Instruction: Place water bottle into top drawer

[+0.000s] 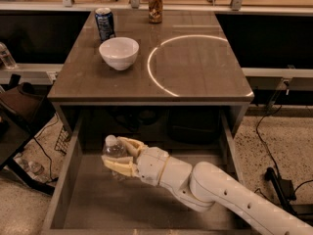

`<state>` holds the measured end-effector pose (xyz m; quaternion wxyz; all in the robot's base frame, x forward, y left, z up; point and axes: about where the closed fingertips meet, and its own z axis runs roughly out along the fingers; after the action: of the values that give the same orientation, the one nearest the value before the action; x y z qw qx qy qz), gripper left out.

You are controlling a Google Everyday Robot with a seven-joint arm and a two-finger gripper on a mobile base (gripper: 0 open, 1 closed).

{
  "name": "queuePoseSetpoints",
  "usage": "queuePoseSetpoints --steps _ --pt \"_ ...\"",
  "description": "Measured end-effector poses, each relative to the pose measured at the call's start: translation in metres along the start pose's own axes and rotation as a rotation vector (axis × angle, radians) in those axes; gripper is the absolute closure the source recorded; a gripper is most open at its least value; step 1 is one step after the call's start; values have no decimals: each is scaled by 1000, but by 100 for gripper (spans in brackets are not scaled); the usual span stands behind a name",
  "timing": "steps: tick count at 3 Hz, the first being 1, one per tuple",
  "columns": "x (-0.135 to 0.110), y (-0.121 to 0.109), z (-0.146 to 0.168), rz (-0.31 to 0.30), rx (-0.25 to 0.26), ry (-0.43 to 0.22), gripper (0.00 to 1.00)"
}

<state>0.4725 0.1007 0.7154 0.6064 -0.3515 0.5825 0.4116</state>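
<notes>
One broad brown table (195,82) fills most of the room from where I stand. A thin ring of light (149,67) glows on the right half of its top. Below the top, the top drawer (63,180) is pulled out toward me, wide and shallow, with its flat grey-brown bottom on show.

The robot's white arm (220,190) comes in from the lower right corner and slants across the drawer to its left half.

On the tabletop, a white bowl (119,53) sits to the left of the ring. A blue soda can (104,24) stands just behind the bowl near the back left corner, and a brown soda can (155,6) stands at the back edge, well apart from the blue one.

Down inside the drawer, toward the rear on the left, the water bottle (114,150) stands close to upright with its white cap on top. The gripper (122,154) is closed around the bottle's body. One pale finger (128,142) curves round the upper side just below the cap, and the other finger (117,166) presses across the lower side. The clear ribbed plastic shows between them, and the cap pokes out above. I cannot tell whether the bottle's base touches the drawer bottom.
</notes>
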Motion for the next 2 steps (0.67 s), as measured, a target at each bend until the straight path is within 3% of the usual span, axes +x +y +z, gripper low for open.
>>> queuePoseSetpoints --steps 2 --pt "18 -2 0 -1 28 17 100"
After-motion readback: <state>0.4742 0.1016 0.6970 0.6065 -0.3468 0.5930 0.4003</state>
